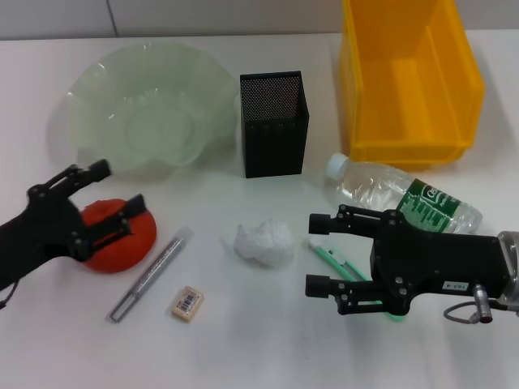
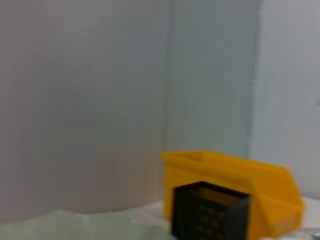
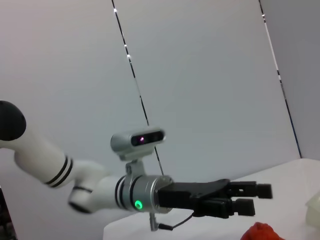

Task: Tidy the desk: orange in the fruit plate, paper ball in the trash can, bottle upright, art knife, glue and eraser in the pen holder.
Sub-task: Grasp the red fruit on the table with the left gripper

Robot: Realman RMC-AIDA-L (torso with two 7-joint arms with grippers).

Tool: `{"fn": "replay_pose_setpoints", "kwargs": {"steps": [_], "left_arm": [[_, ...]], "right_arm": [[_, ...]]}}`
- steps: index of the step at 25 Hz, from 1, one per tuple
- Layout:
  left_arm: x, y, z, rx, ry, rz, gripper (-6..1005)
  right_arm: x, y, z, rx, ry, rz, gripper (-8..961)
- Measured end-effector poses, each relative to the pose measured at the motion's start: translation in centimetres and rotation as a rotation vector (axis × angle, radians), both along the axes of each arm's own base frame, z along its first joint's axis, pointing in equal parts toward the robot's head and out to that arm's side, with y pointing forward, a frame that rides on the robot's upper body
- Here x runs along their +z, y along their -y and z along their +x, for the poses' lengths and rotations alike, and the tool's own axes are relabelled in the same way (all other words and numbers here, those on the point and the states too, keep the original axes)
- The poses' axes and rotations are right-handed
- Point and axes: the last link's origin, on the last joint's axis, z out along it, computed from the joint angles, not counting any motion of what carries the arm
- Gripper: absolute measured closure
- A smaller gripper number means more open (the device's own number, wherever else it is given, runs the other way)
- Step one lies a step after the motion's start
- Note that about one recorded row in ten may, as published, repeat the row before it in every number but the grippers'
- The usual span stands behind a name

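Observation:
The orange [image 1: 113,239] lies at the front left, below the pale green fruit plate [image 1: 154,105]. My left gripper [image 1: 116,190] is open, its fingers above and over the orange; the right wrist view shows it [image 3: 252,199] just above the orange [image 3: 260,232]. The white paper ball [image 1: 265,241] lies mid-table. My right gripper [image 1: 321,253] is open, with the green-and-white glue stick [image 1: 334,259] on the table between its fingers. The bottle [image 1: 405,198] lies on its side behind it. The silver art knife [image 1: 152,274] and the eraser [image 1: 187,303] lie at the front. The black mesh pen holder [image 1: 273,123] stands upright.
The yellow bin [image 1: 409,77] stands at the back right, next to the pen holder. The left wrist view shows the bin [image 2: 235,175], the pen holder [image 2: 207,212] and the plate's rim [image 2: 75,225] against a grey wall.

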Motion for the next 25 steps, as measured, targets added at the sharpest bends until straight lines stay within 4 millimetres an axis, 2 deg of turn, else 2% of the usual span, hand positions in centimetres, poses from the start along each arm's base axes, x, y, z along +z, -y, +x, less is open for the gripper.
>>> {"fn": "replay_pose_setpoints", "kwargs": {"steps": [3,8,25], "left_arm": [[-0.4,1.3,-1.1,0.029,-0.022,0.12,217],[-1.2,1.9,-1.5,0.054,-0.04,0.141,218],[-2.9,1.5,-2.0,0.108,-0.076,0.109,223]], "right_arm": [[0.0,0.1,0.2,-0.003,0.001,0.002,133],[-0.1,0.0,0.0,0.009,0.001,0.004,133],[-0.2,0.3,0.1,0.003,0.001,0.0,133]]}}
